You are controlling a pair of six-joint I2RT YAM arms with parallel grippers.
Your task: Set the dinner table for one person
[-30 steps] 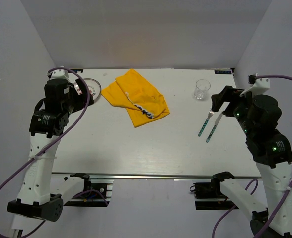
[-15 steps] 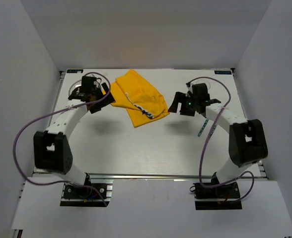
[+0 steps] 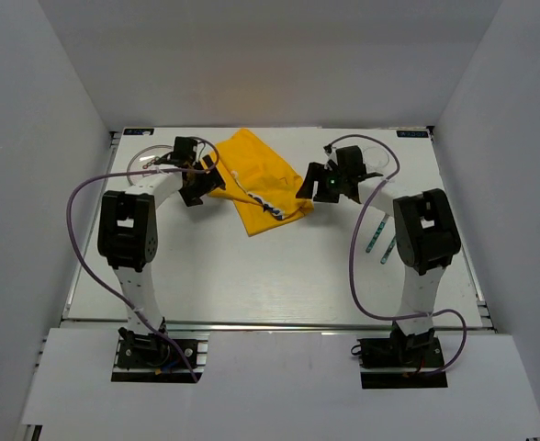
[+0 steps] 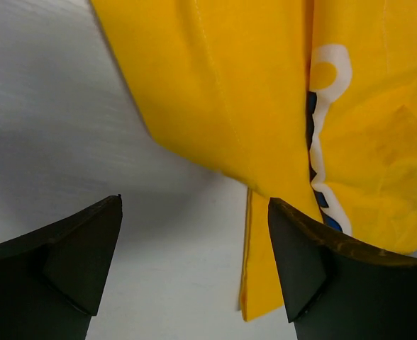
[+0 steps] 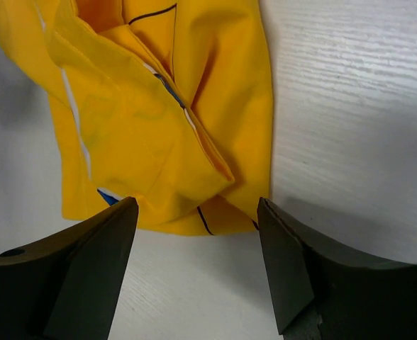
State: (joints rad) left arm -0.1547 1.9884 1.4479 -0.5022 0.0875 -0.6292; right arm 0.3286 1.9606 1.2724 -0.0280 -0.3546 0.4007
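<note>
The white dinner table (image 3: pixel 252 266) carries a crumpled yellow cloth (image 3: pixel 256 184) at its back middle. My left gripper (image 3: pixel 202 186) is open at the cloth's left edge. In the left wrist view the gripper (image 4: pixel 194 265) hangs low over the table, and a folded edge of the cloth (image 4: pixel 258 283) lies between its fingers near the right one. My right gripper (image 3: pixel 312 188) is open at the cloth's right corner. In the right wrist view the gripper (image 5: pixel 198 273) holds nothing, with the cloth's corner (image 5: pixel 194 177) just ahead of its fingers.
A round plate (image 3: pixel 144 162) sits at the back left, partly behind the left arm. Two thin blue-handled utensils (image 3: pixel 383 239) lie on the right side. Grey walls close in the table on the left, back and right.
Both arms have come down from raised poses and stretched out across the table. Both open grippers have closed in on the yellow cloth from either side.
</note>
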